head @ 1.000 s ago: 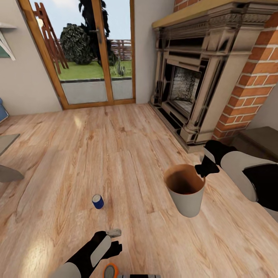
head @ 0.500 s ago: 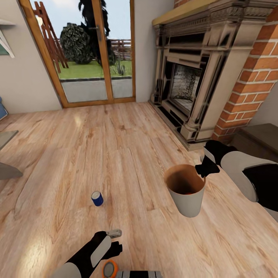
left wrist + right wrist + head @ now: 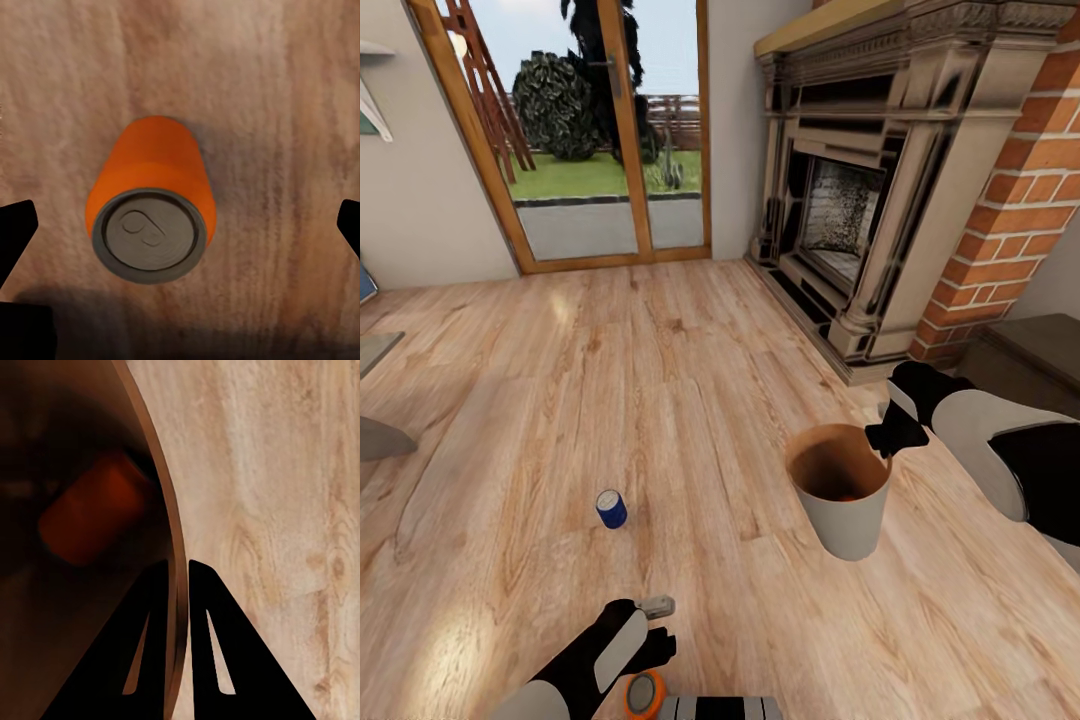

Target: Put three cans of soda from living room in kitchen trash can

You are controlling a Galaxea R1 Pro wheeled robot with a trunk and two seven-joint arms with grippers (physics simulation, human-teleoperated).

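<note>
Trash can (image 3: 841,520): held upright above the wood-plank floor (image 3: 690,400) of the living room, near the brick fireplace (image 3: 860,230), its rim pinched between the closed fingers of the right hand (image 3: 885,440), one finger inside the wall and one outside, presumably so the bin could be carried along as cans were collected. One orange can (image 3: 94,514) was seen lying inside it on the brown bottom. Second orange can (image 3: 151,202): stood upright on the floor directly beneath the left hand (image 3: 652,625), whose fingers were spread wide to either side and clear of it, a placement judged to prepare a grasp from above. Blue can (image 3: 611,508): stood upright on open floor, well apart from the bin, uncollected.
</note>
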